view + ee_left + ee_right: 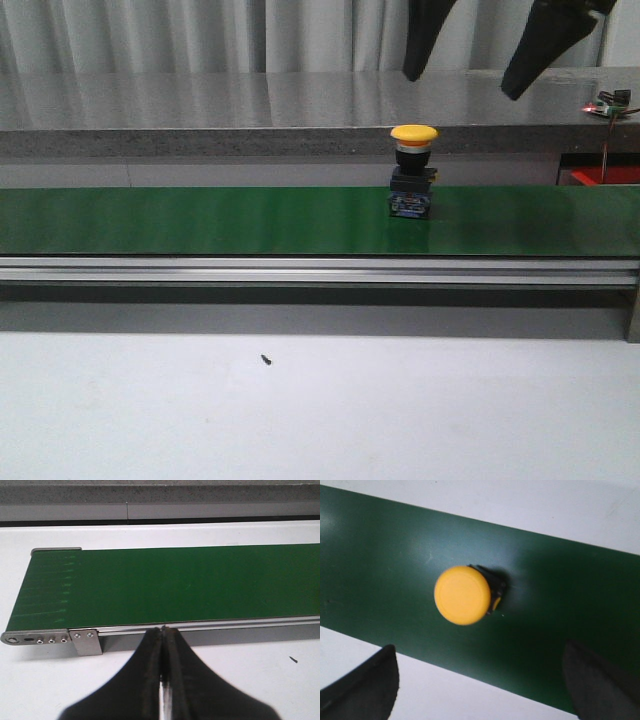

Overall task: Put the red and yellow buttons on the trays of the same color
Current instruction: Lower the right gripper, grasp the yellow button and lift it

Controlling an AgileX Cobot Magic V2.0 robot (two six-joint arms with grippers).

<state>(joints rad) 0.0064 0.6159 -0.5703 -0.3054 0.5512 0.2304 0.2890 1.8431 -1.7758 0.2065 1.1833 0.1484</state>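
Nearest me lay the pale counter [400, 420], bare but for a tiny dark speck [266, 359]. Beyond it ran the conveyor's metal rail [300, 270] and then the green belt [200, 220], stretching across from left to right. On the belt, right of the middle, the yellow button [413, 170] stood upright, its long axis vertical, the round yellow cap on top and the dark block of its body beneath, resting on the green surface. The wrist view from above showed the cap [462, 595] as a full circle facing straight up. The right hand [465, 72] hung above the button, not touching it, its two dark fingers [535, 55] spread wide and holding nothing. The left hand [163, 630] was pressed together, fingertips meeting, empty, held high up toward the left end of the conveyor. Farther back ran a grey stone ledge [200, 110], and at the far right edge something red [605, 177] showed, too cut off to identify.
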